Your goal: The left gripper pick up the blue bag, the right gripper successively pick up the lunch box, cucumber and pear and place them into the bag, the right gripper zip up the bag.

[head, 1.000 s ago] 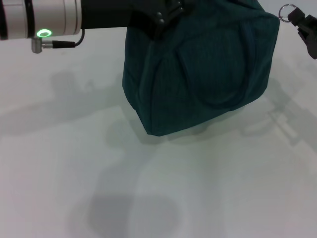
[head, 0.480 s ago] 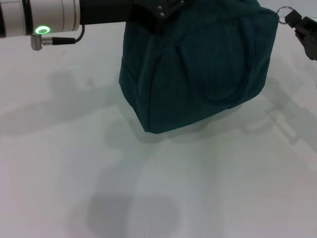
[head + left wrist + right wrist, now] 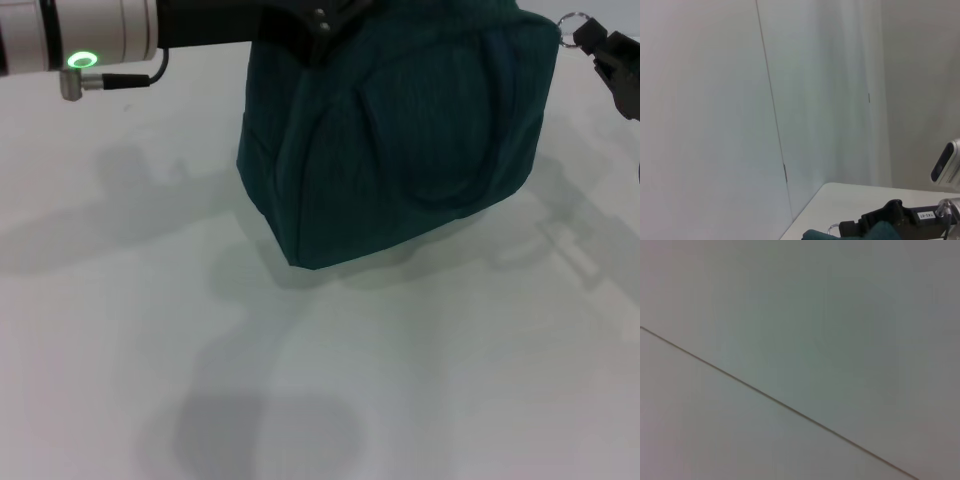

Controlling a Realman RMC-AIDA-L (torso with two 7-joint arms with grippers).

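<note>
Sitting on the white table (image 3: pixel 120 330) is 1 blue bag (image 3: pixel 400 140), a boxy fabric tote with 1 visible loop handle. The left gripper (image 3: pixel 320 25) is at its top, the right gripper (image 3: pixel 600 45) by 1 zipper ring (image 3: pixel 573 25); the left's jaws are clamped on the bag, the right's are shut.

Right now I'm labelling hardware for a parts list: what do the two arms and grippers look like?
The left gripper is black, with small screw heads, on a silver cylindrical wrist carrying a glowing green ring light and a thin black cable from a metal plug. The right gripper is a black claw; the left wrist view shows a small white printed label on its black wrist.
</note>
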